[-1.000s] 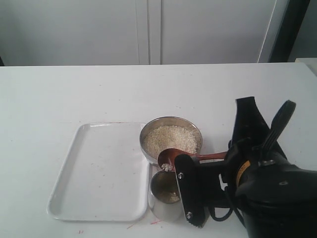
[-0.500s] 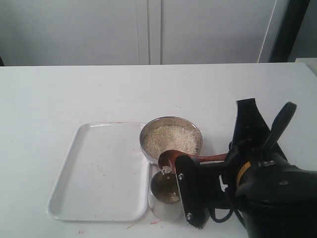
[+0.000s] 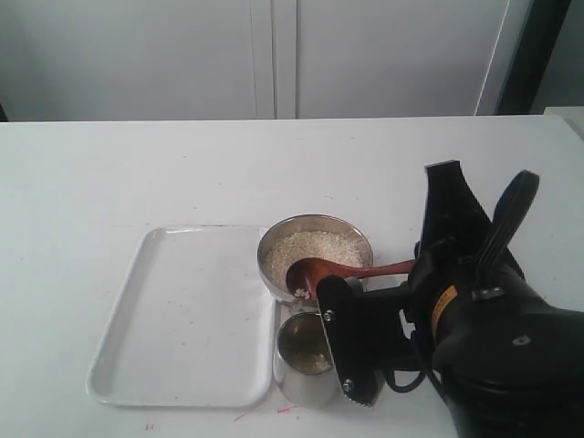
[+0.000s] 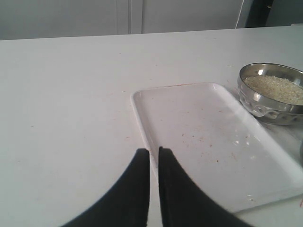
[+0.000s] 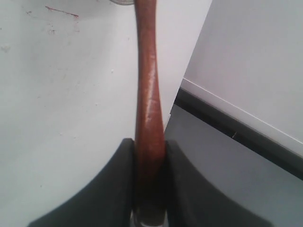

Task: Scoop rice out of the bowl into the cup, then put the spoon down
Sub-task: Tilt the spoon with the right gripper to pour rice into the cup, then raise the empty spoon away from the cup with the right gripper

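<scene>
The steel bowl (image 3: 358,239) holds a heap of rice (image 3: 315,246); it also shows as the bowl (image 4: 265,101) with rice (image 4: 279,88) in the left wrist view. The steel cup (image 3: 304,351) stands just in front of it with some rice at its bottom. My right gripper (image 3: 415,270) (image 5: 150,142) is shut on the handle of the reddish-brown spoon (image 3: 315,271) (image 5: 147,90). The spoon's head lies over the bowl's near rim, with a few grains on it. My left gripper (image 4: 154,152) is slightly open and empty, hovering over the tray's edge.
A white tray (image 3: 182,319) (image 4: 203,137) lies flat left of the bowl and cup, touching or nearly touching the cup. The bulky black right arm (image 3: 502,338) fills the front right corner. Red marks (image 3: 274,411) dot the table near its front edge.
The spoon head has risen from above the cup and moved back over the bowl's near rim. The right arm shifted slightly away with it. The cup and bowl stayed put.
</scene>
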{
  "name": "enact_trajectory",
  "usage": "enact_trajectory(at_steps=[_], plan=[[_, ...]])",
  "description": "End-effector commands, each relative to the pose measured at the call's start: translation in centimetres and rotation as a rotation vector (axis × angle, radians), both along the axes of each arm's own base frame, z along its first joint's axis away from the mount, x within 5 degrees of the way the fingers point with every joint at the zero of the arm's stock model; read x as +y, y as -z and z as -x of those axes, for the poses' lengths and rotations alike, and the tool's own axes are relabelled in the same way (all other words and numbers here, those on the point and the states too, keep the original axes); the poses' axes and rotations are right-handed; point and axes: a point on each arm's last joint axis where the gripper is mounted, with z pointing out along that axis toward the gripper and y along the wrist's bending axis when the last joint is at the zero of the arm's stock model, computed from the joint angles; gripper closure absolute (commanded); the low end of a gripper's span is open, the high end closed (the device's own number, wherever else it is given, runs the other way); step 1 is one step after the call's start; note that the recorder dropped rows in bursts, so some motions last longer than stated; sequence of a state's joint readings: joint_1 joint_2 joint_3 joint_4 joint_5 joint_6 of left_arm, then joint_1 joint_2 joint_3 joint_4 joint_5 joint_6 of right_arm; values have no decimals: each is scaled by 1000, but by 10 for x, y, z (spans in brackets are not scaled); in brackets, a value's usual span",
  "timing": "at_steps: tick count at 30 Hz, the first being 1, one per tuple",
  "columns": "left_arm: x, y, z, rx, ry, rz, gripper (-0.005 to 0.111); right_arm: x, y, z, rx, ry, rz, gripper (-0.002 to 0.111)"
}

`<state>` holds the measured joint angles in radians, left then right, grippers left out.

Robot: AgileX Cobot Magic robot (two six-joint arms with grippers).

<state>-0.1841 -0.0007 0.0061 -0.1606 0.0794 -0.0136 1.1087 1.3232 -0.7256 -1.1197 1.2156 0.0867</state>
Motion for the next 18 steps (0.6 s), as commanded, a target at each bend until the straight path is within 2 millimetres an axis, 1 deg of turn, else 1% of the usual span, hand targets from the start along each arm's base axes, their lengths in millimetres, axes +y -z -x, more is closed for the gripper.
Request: enact_trajectory(at_steps=[1, 4, 9, 18], plan=[[0, -2, 0, -5, 4, 16, 92, -3, 1, 2, 17, 24, -18, 108], [0, -2, 0, -5, 4, 16, 92, -3, 2, 3, 27, 31, -24, 108], [0, -2, 0, -5, 4, 16, 92, -3, -4, 0, -31, -4, -4, 108], [0, -2, 0, -5, 4, 16, 92, -15, -14, 10, -1, 32, -105, 108]])
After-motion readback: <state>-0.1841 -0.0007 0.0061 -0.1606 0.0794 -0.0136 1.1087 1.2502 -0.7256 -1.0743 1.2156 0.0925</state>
